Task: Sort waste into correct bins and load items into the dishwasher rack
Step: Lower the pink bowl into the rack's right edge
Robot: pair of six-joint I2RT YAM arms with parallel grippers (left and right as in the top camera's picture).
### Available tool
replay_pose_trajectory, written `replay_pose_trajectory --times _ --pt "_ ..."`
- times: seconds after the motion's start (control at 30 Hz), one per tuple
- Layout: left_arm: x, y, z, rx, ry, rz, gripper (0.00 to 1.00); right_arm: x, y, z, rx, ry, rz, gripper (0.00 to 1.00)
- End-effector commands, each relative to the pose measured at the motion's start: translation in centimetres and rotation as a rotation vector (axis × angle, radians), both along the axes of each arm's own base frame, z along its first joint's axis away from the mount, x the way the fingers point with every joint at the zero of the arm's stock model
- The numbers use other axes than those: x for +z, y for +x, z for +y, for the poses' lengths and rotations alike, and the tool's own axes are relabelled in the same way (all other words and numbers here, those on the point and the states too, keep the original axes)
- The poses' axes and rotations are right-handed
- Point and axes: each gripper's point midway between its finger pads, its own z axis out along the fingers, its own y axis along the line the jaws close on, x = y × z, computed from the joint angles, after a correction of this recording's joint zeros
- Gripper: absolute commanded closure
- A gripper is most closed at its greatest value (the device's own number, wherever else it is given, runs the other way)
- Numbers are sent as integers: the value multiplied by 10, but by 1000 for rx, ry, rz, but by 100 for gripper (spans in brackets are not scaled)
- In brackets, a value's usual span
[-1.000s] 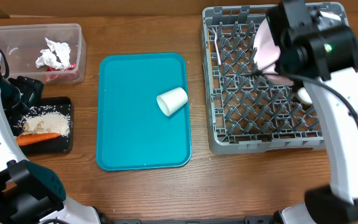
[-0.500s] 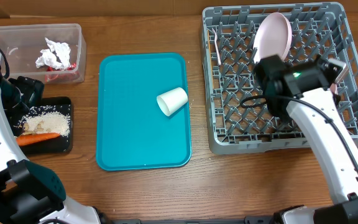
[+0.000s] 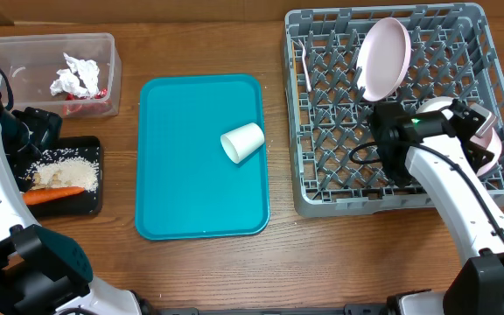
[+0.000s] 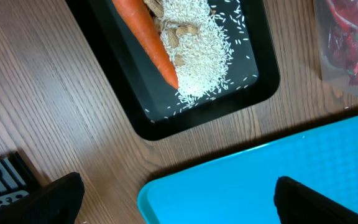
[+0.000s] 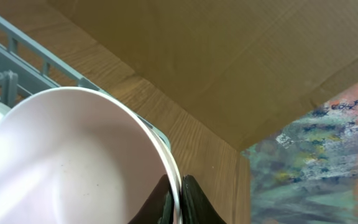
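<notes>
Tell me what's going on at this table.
The right fingers are pinched on the rim of a pale bowl in the rack; a plate stands there too. The left fingers hang open by the black tray of carrot and rice. A cup lies on the teal tray.

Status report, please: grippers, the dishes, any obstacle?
Left gripper: jaws open, empty. Right gripper: jaws shut on bowl rim in rack. Cup lies on teal tray, nothing blocking it.

Right arm point(image 3: 440, 179) swung down the rack point(image 3: 331, 162), plate point(image 3: 383, 59) now uncovered
</notes>
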Motion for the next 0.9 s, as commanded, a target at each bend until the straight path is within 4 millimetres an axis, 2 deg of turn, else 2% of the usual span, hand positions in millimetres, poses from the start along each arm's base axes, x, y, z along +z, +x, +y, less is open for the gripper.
replay_pose_trajectory --times 0.0,0.4,0.53,0.73,0.87 --pt "-6 1 -3 -6 -8 20 0 4 5 0 8 -22 -42 92" --pt "-6 1 -3 -7 -8 20 0 -19 16 8 10 102 -57 91" --pt "-6 1 -3 -7 -8 20 0 -19 24 9 48 93 0 90" --pt "-6 1 -3 -7 -8 20 0 -12 35 11 101 37 61 82" --pt "-6 1 -3 -7 -8 20 0 -7 46 28 178 0 98 76"
